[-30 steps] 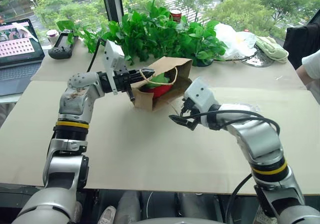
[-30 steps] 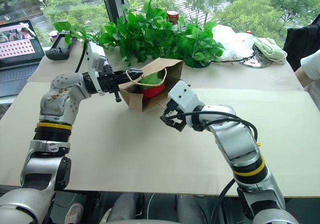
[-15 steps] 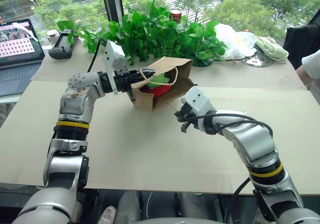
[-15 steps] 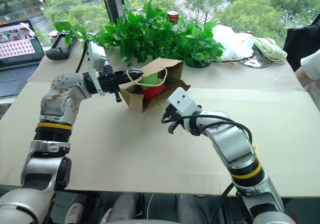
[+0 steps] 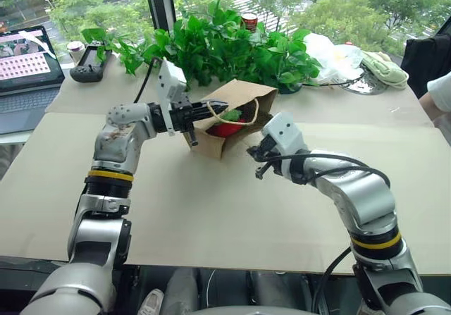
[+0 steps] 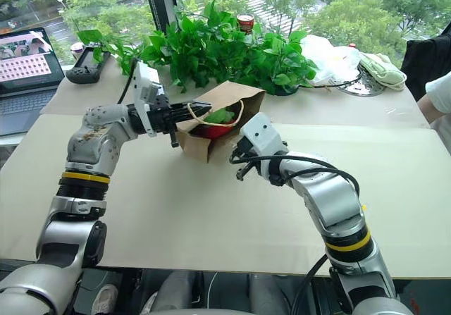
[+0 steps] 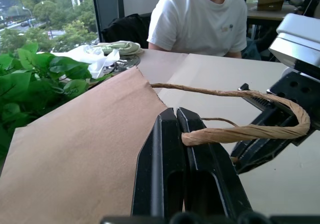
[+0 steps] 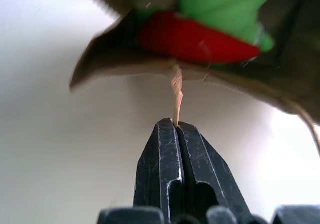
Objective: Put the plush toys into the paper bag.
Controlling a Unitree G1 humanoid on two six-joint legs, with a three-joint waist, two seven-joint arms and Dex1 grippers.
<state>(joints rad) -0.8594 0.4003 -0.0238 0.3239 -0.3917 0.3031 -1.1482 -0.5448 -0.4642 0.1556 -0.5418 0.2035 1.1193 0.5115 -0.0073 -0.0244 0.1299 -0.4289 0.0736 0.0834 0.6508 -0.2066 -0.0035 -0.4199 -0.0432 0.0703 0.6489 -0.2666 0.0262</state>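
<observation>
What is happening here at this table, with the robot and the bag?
The robot has a brown paper bag lying on its side on the table. The left gripper is shut on one cord handle, and the right gripper is shut on the other handle at the bag's mouth. Both plush toys, the red chili and the green blob, are already inside. A person in a white shirt sits beyond the table.

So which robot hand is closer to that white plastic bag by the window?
Right. The right gripper sits at the paper bag's mouth, nearer the white plastic bag; the left gripper holds a handle farther left.
</observation>
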